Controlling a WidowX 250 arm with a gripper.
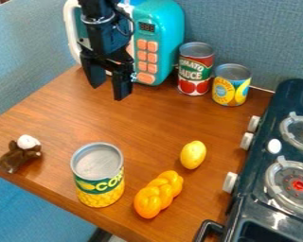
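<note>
Arm (104, 38): black, blocky segments, pale glints along a rounded joint. Thin dark cable (130, 21) looping off one side. Claw (107, 92) also black; two thick, blunt, angular fingers.

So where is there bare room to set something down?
Widest: the middle, from the claw down to the corn can and lemon. Some too between the plush and microwave; a narrower strip between lemon and stove.
Crowded: beside the microwave, with the red can and yellow can; around the bread.
</note>
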